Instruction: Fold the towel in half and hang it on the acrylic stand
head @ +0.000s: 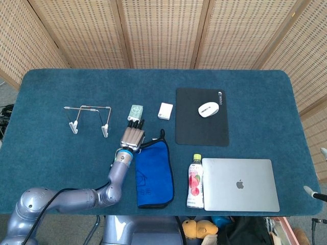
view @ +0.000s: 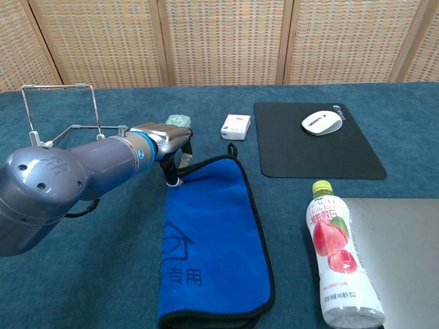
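Note:
A blue towel [head: 153,171] [view: 212,240] lies lengthwise on the teal table, near the front edge. Its far edge is raised a little off the cloth. My left hand [head: 133,135] [view: 171,140] is at the towel's far left corner and pinches it between white-tipped dark fingers. The wire-and-acrylic stand [head: 88,117] [view: 58,110] stands upright to the left of the hand, apart from it. The head view shows only the fingertips of my right hand, at its right edge.
A small green box [head: 135,111] [view: 177,120] sits just beyond the hand, with a white box [head: 165,111] to its right. A black mouse pad [head: 202,127] carries a white mouse [head: 208,109]. A peach drink bottle [head: 195,181] and a shut laptop [head: 240,184] are right of the towel.

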`<move>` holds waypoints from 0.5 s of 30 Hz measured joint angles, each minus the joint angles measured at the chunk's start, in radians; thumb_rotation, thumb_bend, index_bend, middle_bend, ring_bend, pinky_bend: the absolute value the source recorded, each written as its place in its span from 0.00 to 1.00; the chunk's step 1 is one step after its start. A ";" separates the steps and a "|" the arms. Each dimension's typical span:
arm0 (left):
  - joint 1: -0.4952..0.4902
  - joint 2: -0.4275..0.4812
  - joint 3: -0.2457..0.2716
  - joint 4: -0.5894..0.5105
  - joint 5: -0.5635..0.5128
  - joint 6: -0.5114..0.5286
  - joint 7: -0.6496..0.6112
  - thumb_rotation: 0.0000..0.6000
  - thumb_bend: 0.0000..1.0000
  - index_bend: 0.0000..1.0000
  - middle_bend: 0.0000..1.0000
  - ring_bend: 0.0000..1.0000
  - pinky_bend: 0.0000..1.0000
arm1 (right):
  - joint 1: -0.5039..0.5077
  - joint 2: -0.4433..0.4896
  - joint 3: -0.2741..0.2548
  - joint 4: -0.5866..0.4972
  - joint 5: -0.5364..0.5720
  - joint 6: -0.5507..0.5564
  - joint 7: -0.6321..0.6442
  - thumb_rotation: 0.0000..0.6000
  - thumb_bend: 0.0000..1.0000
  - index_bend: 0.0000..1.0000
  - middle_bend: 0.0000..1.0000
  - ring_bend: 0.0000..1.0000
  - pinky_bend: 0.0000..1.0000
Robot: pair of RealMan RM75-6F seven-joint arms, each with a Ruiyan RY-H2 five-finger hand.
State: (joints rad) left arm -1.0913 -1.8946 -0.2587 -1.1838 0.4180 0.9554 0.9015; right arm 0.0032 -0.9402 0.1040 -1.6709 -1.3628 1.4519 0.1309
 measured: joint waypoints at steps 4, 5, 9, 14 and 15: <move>0.003 0.002 0.004 -0.005 0.016 0.002 -0.006 1.00 0.76 0.69 0.00 0.00 0.00 | -0.001 0.001 -0.001 0.000 -0.002 0.002 0.000 1.00 0.00 0.00 0.00 0.00 0.00; 0.004 0.004 0.005 -0.007 0.022 0.004 -0.008 1.00 0.79 0.69 0.00 0.00 0.00 | -0.001 0.001 -0.001 0.000 -0.002 0.002 0.001 1.00 0.00 0.00 0.00 0.00 0.00; 0.007 0.023 0.006 -0.041 0.055 0.016 -0.017 1.00 0.84 0.70 0.00 0.00 0.00 | -0.003 0.004 -0.002 -0.001 -0.006 0.006 0.006 1.00 0.00 0.00 0.00 0.00 0.00; 0.013 0.071 -0.002 -0.112 0.086 0.038 -0.029 1.00 0.85 0.80 0.00 0.00 0.00 | -0.005 0.007 -0.002 -0.002 -0.011 0.012 0.012 1.00 0.00 0.00 0.00 0.00 0.00; 0.013 0.080 -0.004 -0.123 0.088 0.042 -0.029 1.00 0.85 0.81 0.00 0.00 0.00 | -0.006 0.007 -0.002 -0.003 -0.012 0.012 0.013 1.00 0.00 0.00 0.00 0.00 0.00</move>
State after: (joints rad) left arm -1.0778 -1.8150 -0.2628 -1.3068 0.5065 0.9974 0.8723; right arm -0.0024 -0.9331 0.1018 -1.6734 -1.3746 1.4644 0.1442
